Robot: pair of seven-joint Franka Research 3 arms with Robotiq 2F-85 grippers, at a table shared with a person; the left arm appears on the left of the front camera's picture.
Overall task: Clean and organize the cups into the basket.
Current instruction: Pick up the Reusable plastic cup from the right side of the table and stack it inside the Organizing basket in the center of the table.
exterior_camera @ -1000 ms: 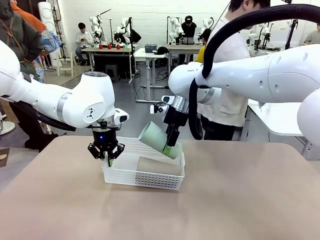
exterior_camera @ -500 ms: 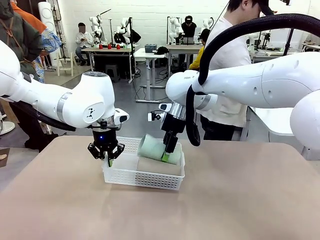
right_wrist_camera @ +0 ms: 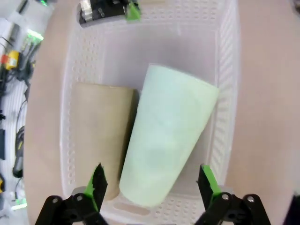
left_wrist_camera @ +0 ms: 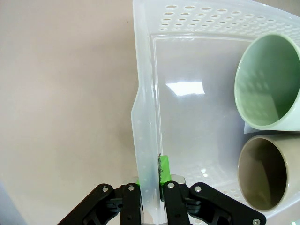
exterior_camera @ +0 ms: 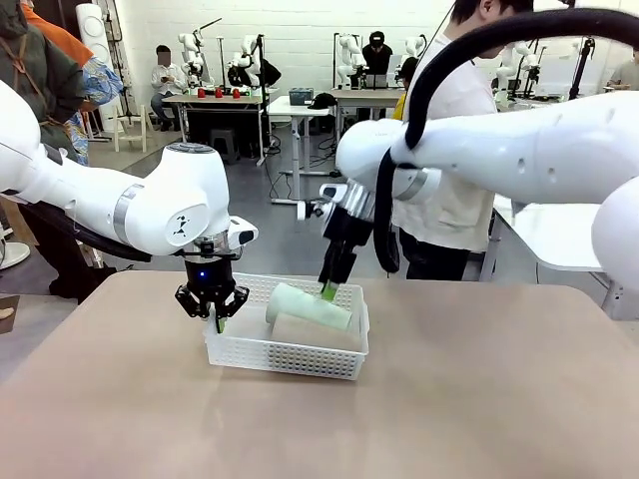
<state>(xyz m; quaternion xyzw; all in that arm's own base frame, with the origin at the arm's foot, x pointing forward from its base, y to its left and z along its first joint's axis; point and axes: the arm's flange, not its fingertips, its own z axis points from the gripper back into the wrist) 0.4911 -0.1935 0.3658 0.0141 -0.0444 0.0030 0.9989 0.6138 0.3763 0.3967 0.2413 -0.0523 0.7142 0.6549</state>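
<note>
Left claw (left_wrist_camera: pixel 150 176): clamped on the basket's (exterior_camera: pixel 290 357) side wall.
Right claw (right_wrist_camera: pixel 152 180): fingers spread wide, just above the green cup (exterior_camera: pixel 310 307).
Cups: green one lies sideways in the basket, against the tan cup (right_wrist_camera: pixel 101 136).

tan tbl (exterior_camera: pixel 479 399), person (exterior_camera: pixel 449 225) standing behind

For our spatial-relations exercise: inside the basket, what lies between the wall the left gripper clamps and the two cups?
Bare basket floor, nothing else, as the left wrist view shows. The green cup and brown cup lie toward the opposite side.
</note>
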